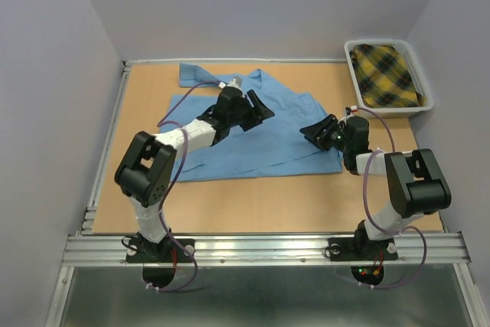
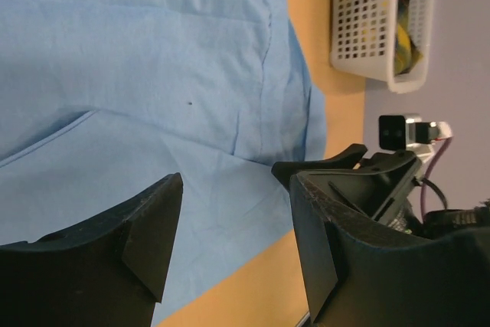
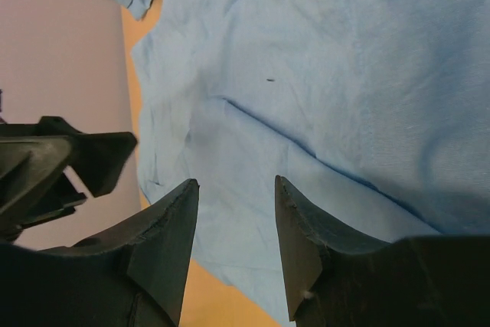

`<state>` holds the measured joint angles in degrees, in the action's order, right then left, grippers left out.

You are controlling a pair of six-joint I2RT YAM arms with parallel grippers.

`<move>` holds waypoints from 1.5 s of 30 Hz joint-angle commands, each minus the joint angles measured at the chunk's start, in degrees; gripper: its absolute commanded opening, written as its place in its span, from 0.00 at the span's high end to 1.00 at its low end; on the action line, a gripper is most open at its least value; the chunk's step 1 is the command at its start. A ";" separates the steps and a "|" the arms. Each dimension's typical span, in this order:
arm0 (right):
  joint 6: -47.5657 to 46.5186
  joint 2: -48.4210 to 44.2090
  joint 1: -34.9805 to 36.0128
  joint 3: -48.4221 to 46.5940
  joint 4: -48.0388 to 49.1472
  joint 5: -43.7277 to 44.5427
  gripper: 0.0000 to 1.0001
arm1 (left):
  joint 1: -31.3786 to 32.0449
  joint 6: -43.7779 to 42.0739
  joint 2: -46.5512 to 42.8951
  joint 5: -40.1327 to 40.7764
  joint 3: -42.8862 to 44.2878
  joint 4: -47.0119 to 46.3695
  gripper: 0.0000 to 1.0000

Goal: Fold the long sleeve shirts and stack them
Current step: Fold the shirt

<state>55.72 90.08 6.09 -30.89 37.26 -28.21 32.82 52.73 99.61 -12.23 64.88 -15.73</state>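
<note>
The long sleeve shirt [image 1: 287,124] lies spread on the table [image 1: 253,204] between my two arms, reaching toward the far edge. From above, my left arm covers much of its middle, so I cannot make out the button front, nor which folds are sleeves. Both wrist views cut it off at their edges. What shows is plain light blue cloth, mostly flat, with one layer overlapping another along a soft diagonal edge and a tiny dark speck on it. My left gripper [image 1: 258,109] hangs over the cloth with jaws well apart, gripping nothing. My right gripper [image 1: 318,132] sits at the shirt's right edge, jaws parted and empty. A plaid cloth [image 1: 387,74] is bundled in the basket [image 1: 426,99]; its shape is unclear.
</note>
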 commanded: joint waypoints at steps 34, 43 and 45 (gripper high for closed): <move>-34.02 4.93 2.43 -19.31 -35.31 24.77 0.50 | -13.57 -20.12 4.71 15.22 -1.77 23.90 0.30; -27.16 -5.08 3.49 -7.61 -45.59 30.93 0.50 | -13.57 -17.14 -5.03 10.65 -18.09 24.25 0.30; -24.97 -7.46 3.58 -5.85 -47.79 31.28 0.49 | -13.57 -16.70 -8.45 10.30 -21.10 23.81 0.30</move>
<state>27.09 86.37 9.45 -40.16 -3.51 -0.49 19.31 34.96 94.52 -0.16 50.39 1.80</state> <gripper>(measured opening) 0.504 0.695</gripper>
